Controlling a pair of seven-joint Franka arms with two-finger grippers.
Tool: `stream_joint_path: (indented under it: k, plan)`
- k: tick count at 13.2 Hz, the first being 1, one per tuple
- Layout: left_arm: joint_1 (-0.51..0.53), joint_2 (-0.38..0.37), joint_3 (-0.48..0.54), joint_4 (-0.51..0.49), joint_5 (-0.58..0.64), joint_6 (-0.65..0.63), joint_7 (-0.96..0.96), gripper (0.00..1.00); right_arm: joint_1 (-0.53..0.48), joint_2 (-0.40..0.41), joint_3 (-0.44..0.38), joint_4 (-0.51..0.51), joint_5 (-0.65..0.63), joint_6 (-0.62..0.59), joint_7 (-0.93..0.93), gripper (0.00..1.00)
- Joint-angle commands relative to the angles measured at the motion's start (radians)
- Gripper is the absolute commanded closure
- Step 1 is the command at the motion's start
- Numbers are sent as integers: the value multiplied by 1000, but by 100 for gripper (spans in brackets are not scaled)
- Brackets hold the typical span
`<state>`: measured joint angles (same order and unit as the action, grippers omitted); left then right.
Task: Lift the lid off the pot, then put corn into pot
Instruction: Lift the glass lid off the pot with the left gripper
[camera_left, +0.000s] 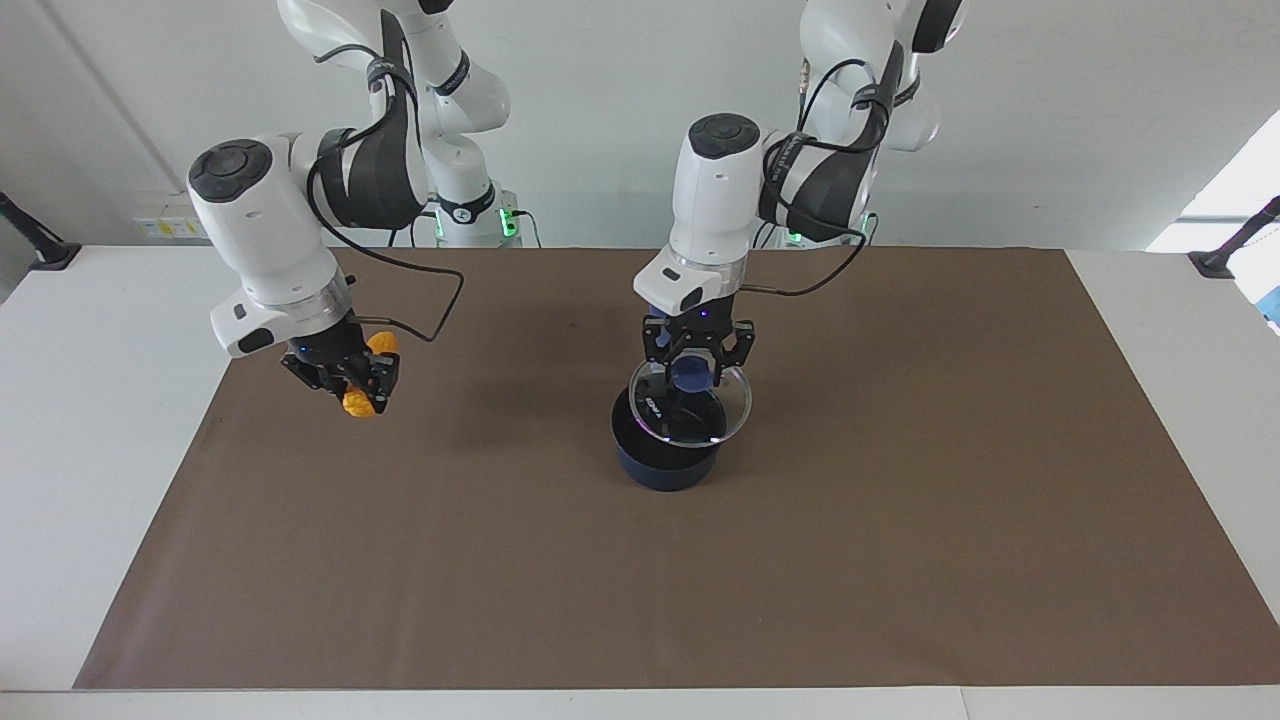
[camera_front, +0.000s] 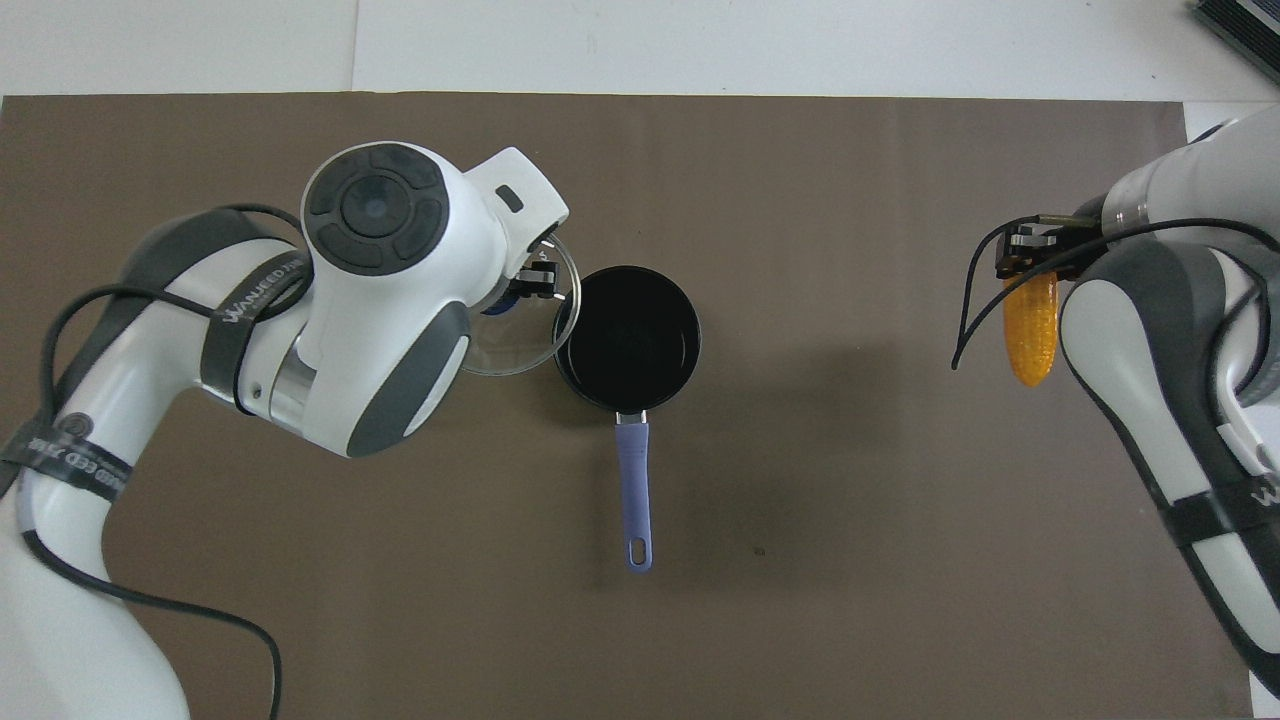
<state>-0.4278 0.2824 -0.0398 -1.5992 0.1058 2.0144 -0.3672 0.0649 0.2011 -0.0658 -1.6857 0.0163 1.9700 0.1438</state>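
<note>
My left gripper (camera_left: 697, 374) is shut on the blue knob of the clear glass lid (camera_left: 702, 420). It holds the lid tilted just above the dark blue pot (camera_left: 665, 462). In the overhead view the lid (camera_front: 520, 345) is over the pot's rim toward the left arm's end, and the left gripper (camera_front: 532, 285) is mostly hidden under the arm. The pot (camera_front: 628, 340) is open, its black inside is empty, and its blue handle (camera_front: 633, 480) points toward the robots. My right gripper (camera_left: 355, 385) is shut on the yellow-orange corn (camera_left: 359, 404), held in the air over the mat toward the right arm's end. The corn (camera_front: 1031, 335) and right gripper (camera_front: 1024, 262) also show from overhead.
A brown mat (camera_left: 900, 520) covers most of the white table (camera_left: 80, 400). The pot is the only thing standing on it, near the middle.
</note>
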Motion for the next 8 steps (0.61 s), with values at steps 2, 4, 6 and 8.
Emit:
stream_joint_path:
  k: [2,4,6,8]
  plan:
    - [174,-46,-12,-122,15,125,201,87,33,-19,6,-8,-9,-14,86,100]
    - [256,-43,-12,-151,14,155,340,87,100,-22,8,-9,-7,-13,221,100]
    - [329,-37,-12,-201,12,237,427,87,176,-28,8,-11,-3,-2,374,100]
    - [403,-25,-14,-238,2,318,523,87,248,-19,9,-12,10,32,527,100]
